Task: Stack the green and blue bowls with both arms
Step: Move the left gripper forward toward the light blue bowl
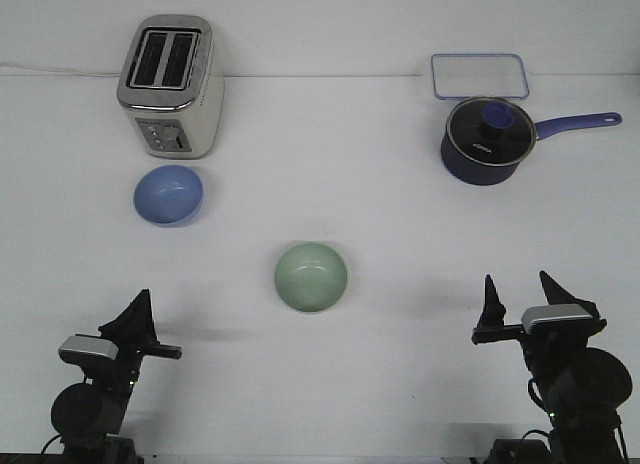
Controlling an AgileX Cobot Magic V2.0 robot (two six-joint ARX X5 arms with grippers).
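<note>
The green bowl (311, 276) sits upright on the white table (400, 384), about in the middle between the two arms and a little ahead of them. Nearest to the camera, the left gripper (138, 314) has its fingers close together, but I cannot tell if it is fully closed; it holds nothing. The right gripper (520, 294) is spread apart and also holds nothing. Further away on the left, the blue bowl (168, 195) stands just in front of the toaster (168, 84), very near it. At the far right are the navy saucepan (487, 140) and a clear container (479, 75).

In my judgement, no stacking has begun. The risk is with the blue bowl: the left arm could bump the toaster when reaching. Also, thin fingers on a smooth rim may slip, so a bowl could tilt or drop.
</note>
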